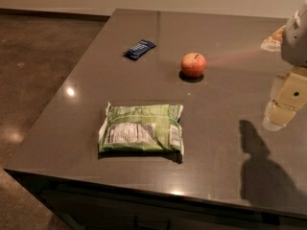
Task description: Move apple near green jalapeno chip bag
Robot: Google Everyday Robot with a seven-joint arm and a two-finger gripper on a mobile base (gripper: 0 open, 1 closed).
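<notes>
The apple (pixel 193 64) is small, round and red-orange, and stands on the dark grey table (pixel 230 147) toward the back middle. The green jalapeno chip bag (pixel 141 128) lies flat in the front middle, label panel up, well apart from the apple. My gripper (pixel 283 108) hangs above the table at the right edge of the view, to the right of the apple and nearer the front, touching nothing.
A small dark-blue wrapped packet (pixel 139 49) lies at the back left of the apple. The table's left and front edges drop to a brown floor (pixel 33 71). My arm's shadow (pixel 261 171) falls on the front right.
</notes>
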